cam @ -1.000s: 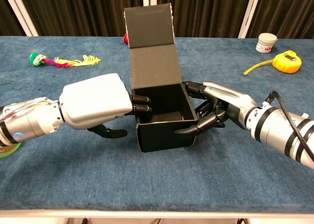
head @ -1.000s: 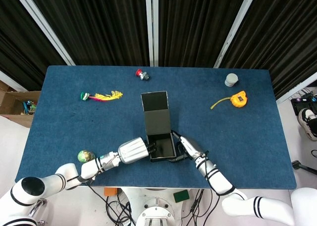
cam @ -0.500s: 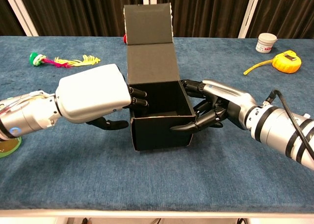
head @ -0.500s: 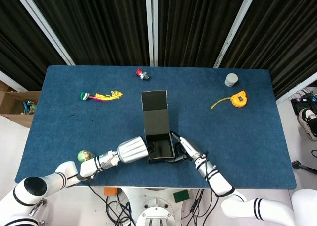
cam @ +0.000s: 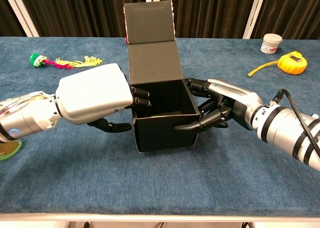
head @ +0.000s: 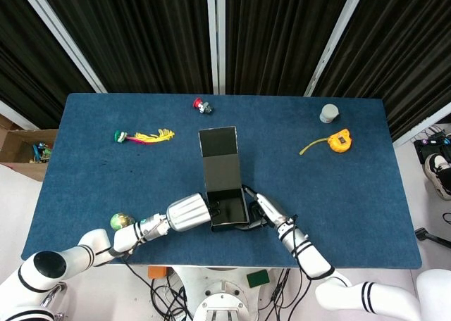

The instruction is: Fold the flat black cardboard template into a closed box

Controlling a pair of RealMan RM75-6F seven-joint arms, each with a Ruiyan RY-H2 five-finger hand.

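Note:
The black cardboard box (cam: 162, 133) stands open-topped near the table's front edge, its tall lid flap (cam: 150, 23) upright at the back. In the head view the box (head: 230, 207) lies between both hands. My left hand (cam: 95, 100) grips the left wall, fingers hooked over its rim and thumb low outside. From the other side my right hand (cam: 225, 105) grips the right wall, with one finger laid along the front top edge. In the head view the left hand (head: 189, 213) and the right hand (head: 266, 209) flank the box.
A yellow tape measure (cam: 291, 63) and a white jar (cam: 271, 43) sit at the far right. A feathered toy (cam: 65, 62) lies at the far left, a small red object (head: 202, 106) at the back, and a green ball (head: 121, 222) by my left forearm.
The box's front wall stands much as it did a second ago. The box and both hands shifted slightly left and up.

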